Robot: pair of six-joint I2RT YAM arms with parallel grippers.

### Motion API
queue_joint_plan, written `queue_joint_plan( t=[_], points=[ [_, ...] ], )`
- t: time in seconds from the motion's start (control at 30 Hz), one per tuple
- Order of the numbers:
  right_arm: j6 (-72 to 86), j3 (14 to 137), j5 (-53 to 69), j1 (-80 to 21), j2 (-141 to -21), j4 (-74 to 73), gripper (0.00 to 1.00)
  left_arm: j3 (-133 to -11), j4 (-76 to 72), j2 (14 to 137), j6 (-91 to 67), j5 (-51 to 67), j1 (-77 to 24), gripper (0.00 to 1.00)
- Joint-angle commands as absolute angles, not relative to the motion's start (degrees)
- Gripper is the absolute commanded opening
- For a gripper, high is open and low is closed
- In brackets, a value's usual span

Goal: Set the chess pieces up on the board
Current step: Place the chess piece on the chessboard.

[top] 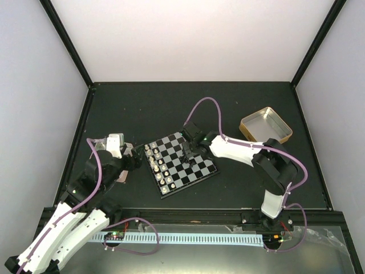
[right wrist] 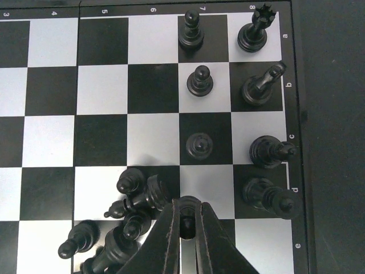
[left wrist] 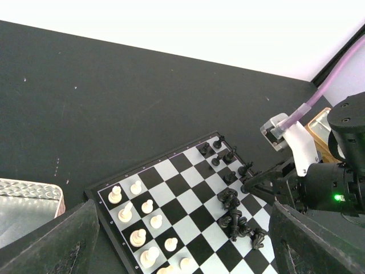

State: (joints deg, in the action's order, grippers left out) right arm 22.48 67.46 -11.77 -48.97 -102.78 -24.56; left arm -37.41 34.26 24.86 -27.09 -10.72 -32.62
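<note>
The right gripper [right wrist: 186, 211] has its jaws drawn almost together, pinching the round head of a black pawn [right wrist: 186, 222] from above, over the board [right wrist: 102, 91] in the seventh file near row d. Three more black pawns [right wrist: 199, 80] stand upright in that file, with the back-rank pieces just beside them along the edge. A heap of toppled black pieces [right wrist: 128, 220] lies just left of the jaws. Cream-white pieces [left wrist: 137, 234] stand in rows on the opposite side. The left gripper [left wrist: 182, 245] hangs wide open and empty beside the board.

The pawn looks light, rigid and smooth, so it may twist or slip. A centred hold at the head or neck seems safest, kept clear of the heap.
</note>
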Motion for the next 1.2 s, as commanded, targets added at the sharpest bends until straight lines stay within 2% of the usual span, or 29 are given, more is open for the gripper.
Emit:
queue_joint_plan(
  t=[0.0, 0.47, 0.87, 1.0, 1.17],
  points=[
    [23.3, 69.1, -14.0, -48.6, -104.2, -23.6, 0.03, -38.4, 34.4, 25.0, -26.8, -11.4, -32.2, 0.84],
    [23.7, 69.1, -13.9, -47.7, -106.8, -22.7, 0.04, -38.3, 34.2, 25.2, -26.7, -11.3, -32.2, 0.84],
    [23.9, 70.0, -12.3, -47.5, -107.1, -23.2, 0.18, -38.0, 34.1, 25.3, -26.7, -10.6, -32.2, 0.84],
    [24.7, 69.4, -10.5, -47.5, -103.3, -22.9, 0.25, -38.2, 33.9, 25.5, -26.6, -10.6, -32.3, 0.84],
    [25.4, 69.2, -10.7, -47.5, -97.4, -24.3, 0.27, -38.5, 34.0, 25.6, -26.5, -10.7, -32.3, 0.84]
  ],
)
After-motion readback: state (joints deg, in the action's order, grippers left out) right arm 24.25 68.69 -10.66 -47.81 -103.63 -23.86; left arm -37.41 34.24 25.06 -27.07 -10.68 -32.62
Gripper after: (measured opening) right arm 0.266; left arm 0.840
